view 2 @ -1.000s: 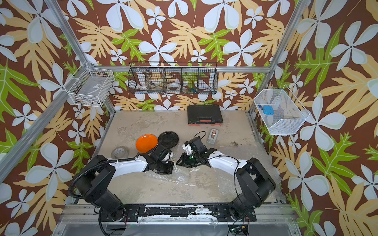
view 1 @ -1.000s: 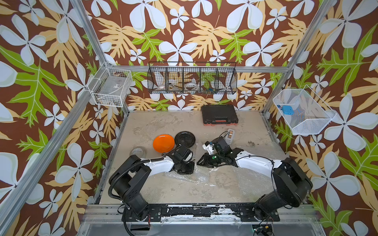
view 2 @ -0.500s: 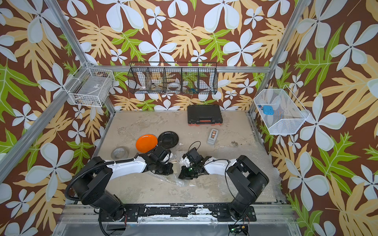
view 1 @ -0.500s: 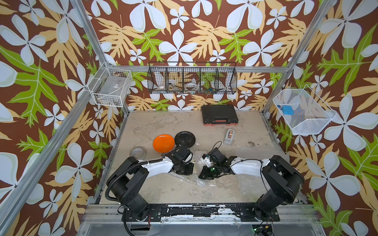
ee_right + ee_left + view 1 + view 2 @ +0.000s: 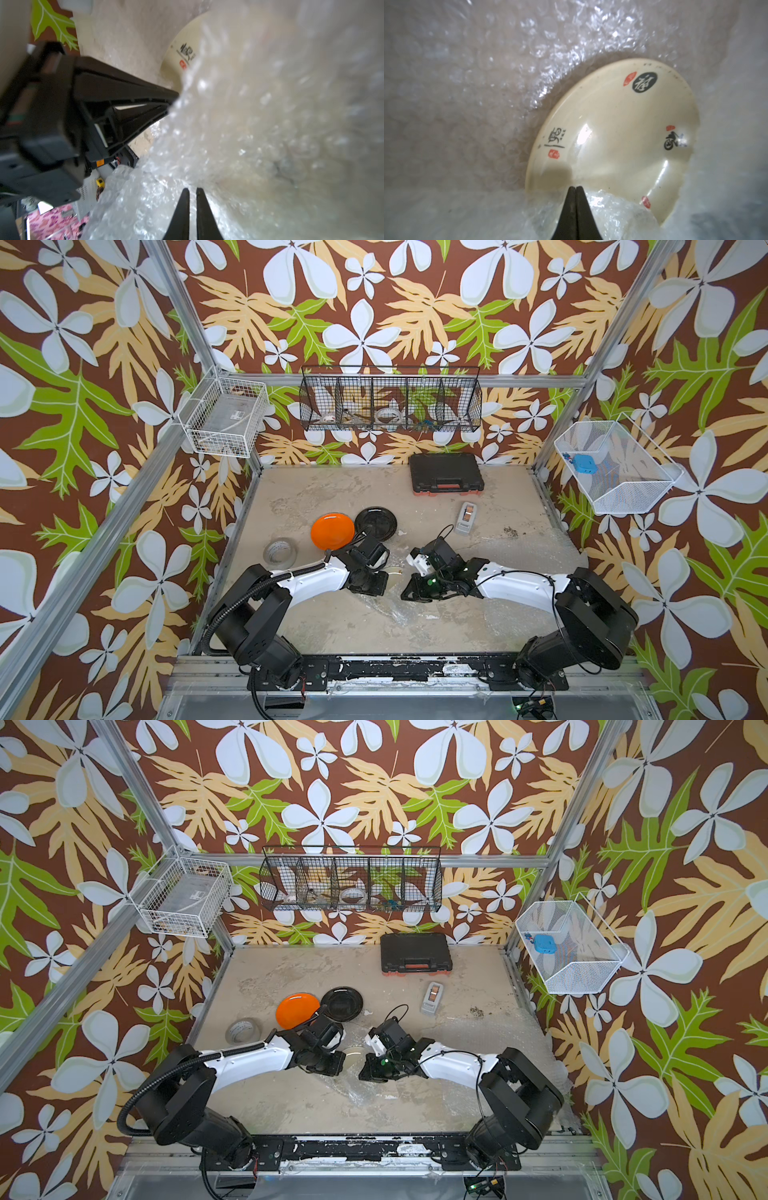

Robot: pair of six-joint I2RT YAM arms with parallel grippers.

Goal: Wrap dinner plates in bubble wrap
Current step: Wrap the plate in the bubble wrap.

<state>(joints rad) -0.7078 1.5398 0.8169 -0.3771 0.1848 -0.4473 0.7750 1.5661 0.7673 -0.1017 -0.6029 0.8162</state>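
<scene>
A cream plate [image 5: 623,135] with dark and red marks lies on a bubble wrap [image 5: 488,83] sheet between both arms; only a sliver of the cream plate [image 5: 353,1054] shows in a top view. My left gripper [image 5: 575,188] is shut, its tips at the plate's rim beside a fold of wrap. My right gripper [image 5: 192,189] has its jaws nearly together on raised bubble wrap [image 5: 249,124] that drapes over the plate [image 5: 182,52]. The two grippers, left [image 5: 374,587] and right [image 5: 409,593], face each other closely. The orange plate [image 5: 332,531] and black plate [image 5: 376,522] sit bare behind them.
A roll of clear tape [image 5: 280,553] lies left of the orange plate. A grey tape dispenser [image 5: 466,517] and a black case [image 5: 445,472] are further back. More bubble wrap [image 5: 536,556] spreads at the right. Wire baskets hang on the walls.
My right gripper has come back a little toward my base, close to the left gripper, and its jaws have narrowed onto the bubble wrap. The left arm has moved a little to the left.
</scene>
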